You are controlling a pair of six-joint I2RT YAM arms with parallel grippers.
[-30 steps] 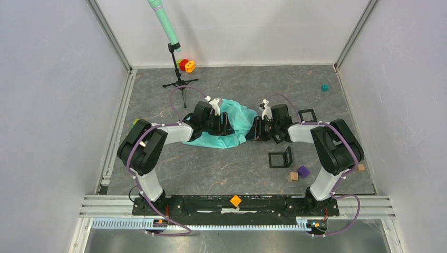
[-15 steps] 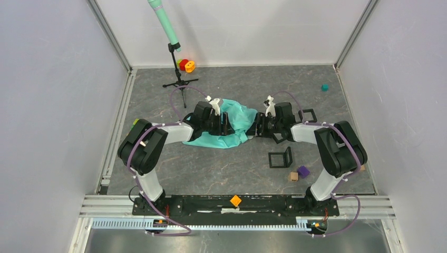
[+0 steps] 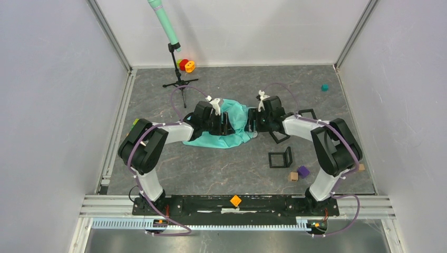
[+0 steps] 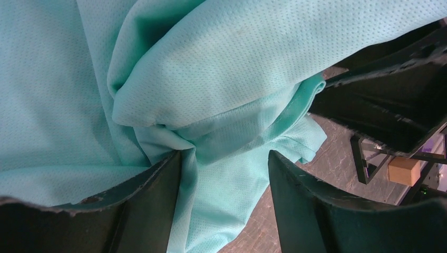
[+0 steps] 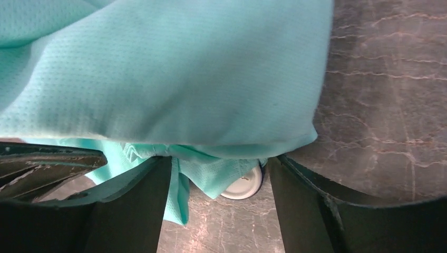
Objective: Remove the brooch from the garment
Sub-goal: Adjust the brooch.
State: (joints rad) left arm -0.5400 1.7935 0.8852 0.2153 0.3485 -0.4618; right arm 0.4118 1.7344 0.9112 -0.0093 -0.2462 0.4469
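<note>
Start at the left: find the left gripper (image 4: 224, 163) spread wide, clamping nothing, straddling a bunched fold of the turquoise-green T-shirt of soft perforated knit (image 4: 211, 68). Place that garment mid-table on the grey marbled surface (image 3: 221, 168), crumpled in a heap between the two grippers and touching both.

Moving right over the heap, meet the right gripper (image 5: 220, 163), likewise unclenched and holding nothing, set over the shirt's right edge with a doubled hem sagging between its fingers. Just under that hem, spot a small white round disc (image 5: 245, 184), half hidden, lying on the table close to one finger: probably the brooch, though too covered to confirm, or to tell how fastened. Further right, well apart from the cloth, pass over the black wire-frame cubes (image 3: 280, 153).

Expect light, limp cloth: no stiffness, sliding and stretching rather than resisting. Avoid tugging the disc alone, for fear of dragging the whole heap along. Pin the fabric just beside the disc with one gripper; pinch the hard disc by its rim with the other. Treat the disc as small and rigid, perhaps pinned through the knit; pull gently to spare the weave.
</note>
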